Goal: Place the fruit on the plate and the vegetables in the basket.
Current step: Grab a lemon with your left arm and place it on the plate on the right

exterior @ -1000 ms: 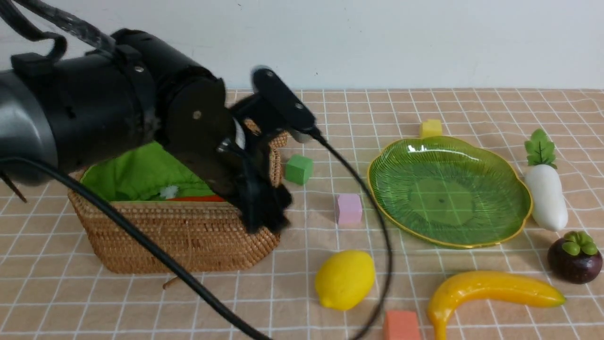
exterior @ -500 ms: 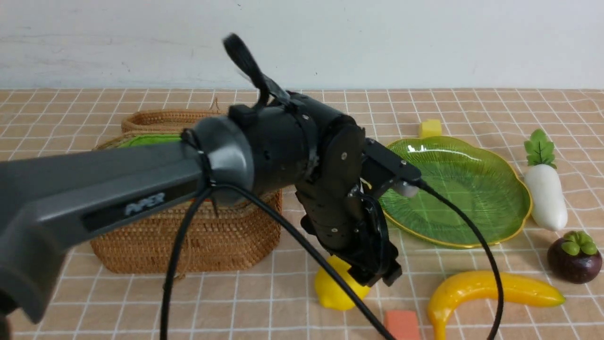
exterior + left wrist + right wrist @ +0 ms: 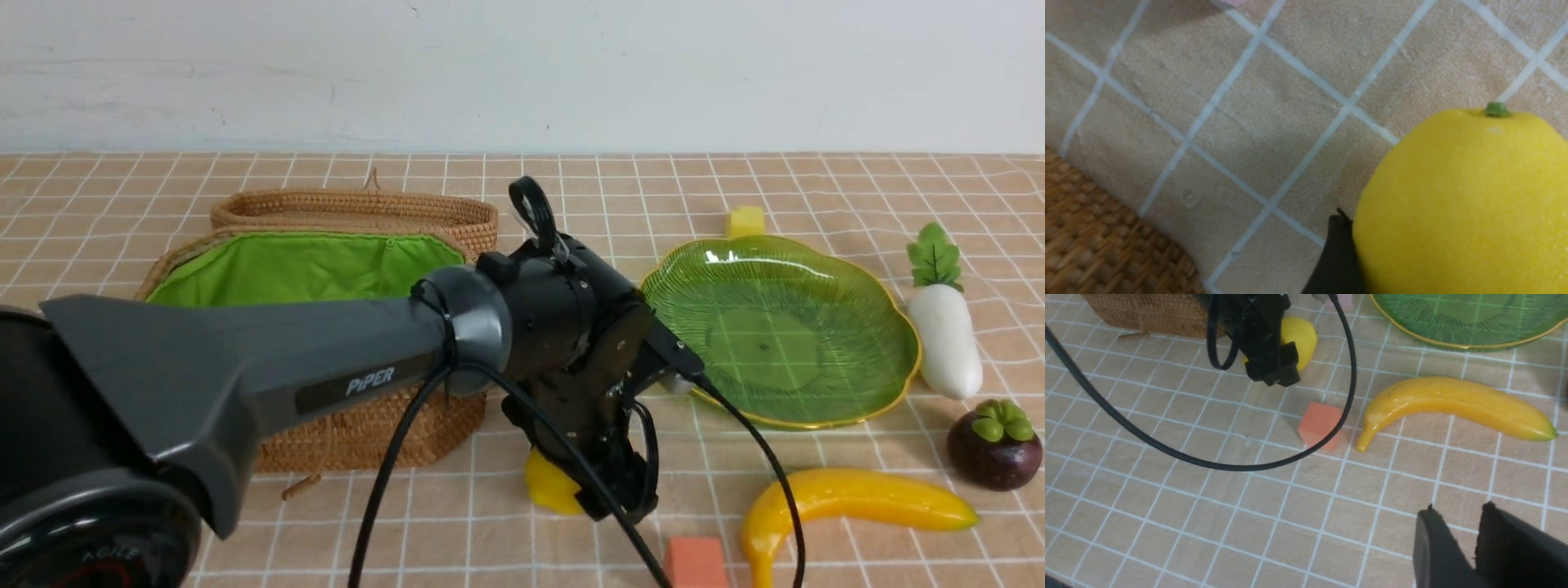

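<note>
My left gripper (image 3: 608, 486) is down at the yellow lemon (image 3: 545, 487) in front of the basket (image 3: 326, 245); its jaws stand wide around the lemon. In the left wrist view one fingertip (image 3: 1337, 261) lies against the lemon (image 3: 1461, 204), the other is out of frame. The lemon rests on the cloth. The green plate (image 3: 775, 327) holds nothing. The banana (image 3: 849, 500) lies in front of it, the mangosteen (image 3: 993, 447) and white radish (image 3: 944, 339) to its right. Carrot and eggplant are hidden. My right gripper (image 3: 1457, 516) hovers nearly shut and empty, near the banana (image 3: 1453, 404).
An orange foam cube (image 3: 694, 563) lies by the banana's stem, also in the right wrist view (image 3: 1318, 424). A yellow cube (image 3: 745, 220) sits behind the plate. The left arm's black cable (image 3: 1167, 451) loops over the cloth. The basket's lid (image 3: 351, 208) lies behind it.
My left arm swung from over the basket to the right and came down onto the lemon. The basket's green lining now shows uncovered.
</note>
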### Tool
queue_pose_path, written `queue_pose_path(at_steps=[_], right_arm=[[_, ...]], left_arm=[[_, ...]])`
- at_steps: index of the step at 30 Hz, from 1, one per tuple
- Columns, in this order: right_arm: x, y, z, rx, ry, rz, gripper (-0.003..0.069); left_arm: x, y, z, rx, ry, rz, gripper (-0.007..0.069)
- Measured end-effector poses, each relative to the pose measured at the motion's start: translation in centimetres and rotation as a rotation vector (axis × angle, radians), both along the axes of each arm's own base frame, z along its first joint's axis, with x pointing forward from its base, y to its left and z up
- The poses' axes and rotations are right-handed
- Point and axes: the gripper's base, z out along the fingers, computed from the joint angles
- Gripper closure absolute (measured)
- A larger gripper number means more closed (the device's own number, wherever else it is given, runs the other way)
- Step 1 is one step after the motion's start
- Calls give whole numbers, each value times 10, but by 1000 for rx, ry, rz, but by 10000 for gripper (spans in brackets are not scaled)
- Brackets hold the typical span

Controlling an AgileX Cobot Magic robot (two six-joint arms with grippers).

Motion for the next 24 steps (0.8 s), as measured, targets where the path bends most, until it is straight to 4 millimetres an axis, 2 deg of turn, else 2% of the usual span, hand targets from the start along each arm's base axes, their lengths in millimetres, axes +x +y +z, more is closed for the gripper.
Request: queue_pose_path(at_steps=[1,2,6,8,10,11,14,15,16,19,22,24], right_arm=[[1,-1,0,0,0,-21,474],[2,-5,0,-9,-1,-63,473],[6,-9,2,16,-23,-153,469],[6,-9,3,32,-27,-163,468],[6,-9,3,41,-27,-163,468],[6,-8,3,56,-21,-157,467],[5,-7,3,66,-11,-150,466],[5,-6,2,64,3,-148,466],[4,-6,1,63,12,-146,466],[2,-6,-1,62,40,-142,466],[2,-6,-2,63,54,-142,465],[2,-6,-2,66,55,-144,463]], left_arm=[[0,-2,8,-12,-5,10,42],[2,-7,29,-67,-26,37,42],[10,-28,92,-291,-137,45,42],[18,-41,106,-389,-186,27,42],[25,-49,112,-443,-222,13,42],[36,-62,101,-476,-249,4,42],[50,-76,76,-496,-266,3,42],[58,-85,53,-500,-269,3,42],[63,-89,39,-501,-274,2,42],[72,-98,7,-513,-303,-6,18],[77,-102,-8,-526,-340,-18,-23],[78,-103,-10,-533,-349,-20,-38]])
